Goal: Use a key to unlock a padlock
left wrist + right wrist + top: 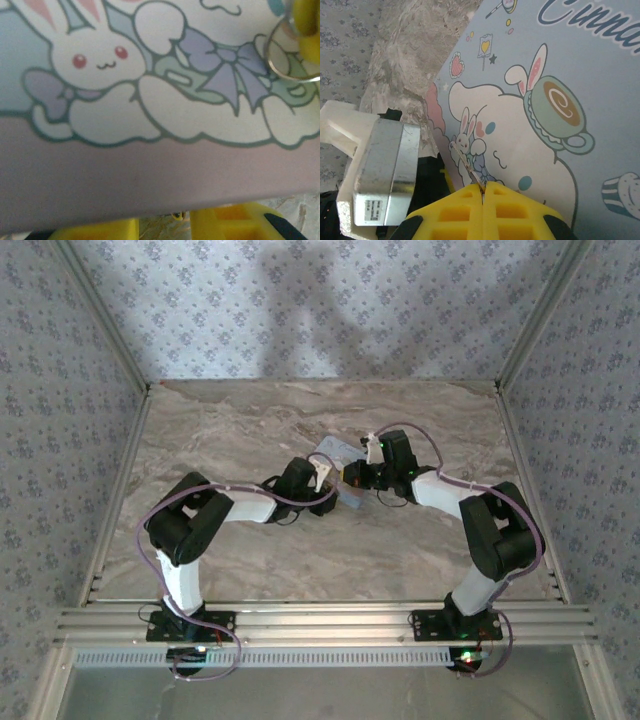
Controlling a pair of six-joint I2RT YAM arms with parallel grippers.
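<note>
At the middle of the table, over the mat [335, 450], your right gripper [483, 189] is pinching the key [468, 165] with its fingers pressed together. So little of the blade is sticking out that it is probably going to twist or slip if you are pushing it in crooked. The key is held between those fingertips, above the mat. The left gripper [165, 227] is standing near, partly open, but the mat edge is hiding its tips, so I cannot tell the padlock's place.
</note>
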